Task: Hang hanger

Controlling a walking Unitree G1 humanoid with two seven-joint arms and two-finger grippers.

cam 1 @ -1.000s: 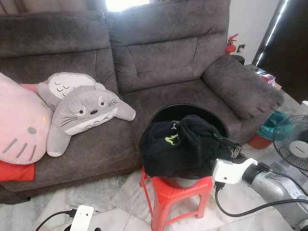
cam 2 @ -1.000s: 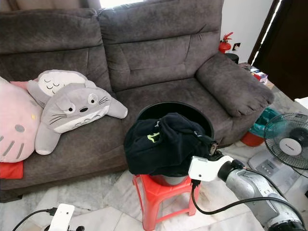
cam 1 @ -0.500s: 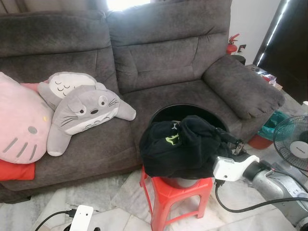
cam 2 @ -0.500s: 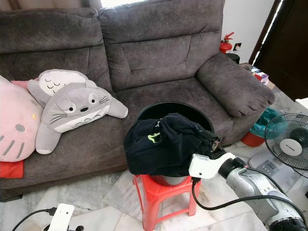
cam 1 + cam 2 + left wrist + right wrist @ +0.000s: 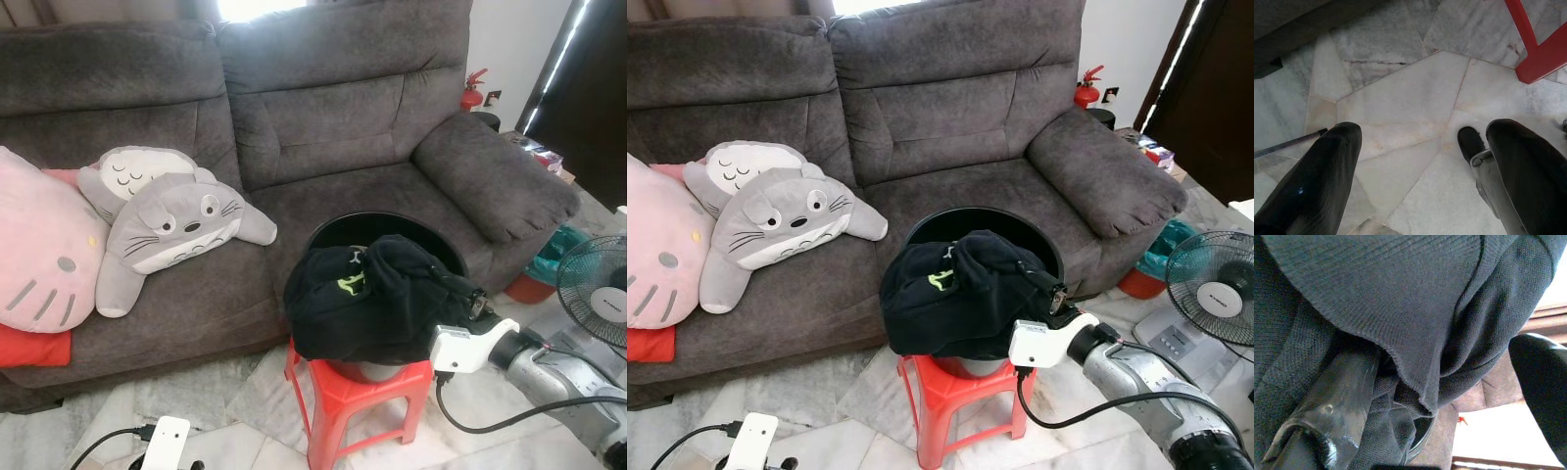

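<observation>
A heap of black clothing [image 5: 377, 299] with a small green mark lies over the rim of a round black basket [image 5: 392, 220], which stands on a red plastic stool [image 5: 358, 387] in front of the sofa. My right gripper [image 5: 1058, 297] is pushed into the right edge of the heap. In the right wrist view its two black fingers [image 5: 1327, 406] stand wide apart, open, with a fold of the dark knit cloth [image 5: 1415, 308] hanging between them. My left gripper [image 5: 1422, 134] hangs idle and open over the marble floor [image 5: 1400, 93] near a stool leg.
A grey sofa [image 5: 323, 108] stands behind the stool, with a grey plush [image 5: 171, 230] and a pink cushion [image 5: 44, 255] at its left end. A standing fan [image 5: 596, 294], a red bucket [image 5: 534, 286] and a dark doorway [image 5: 588, 88] are on the right.
My right gripper rose a little at the clothing's right edge, then sank back slightly and sits further into the cloth. The left arm has not moved.
</observation>
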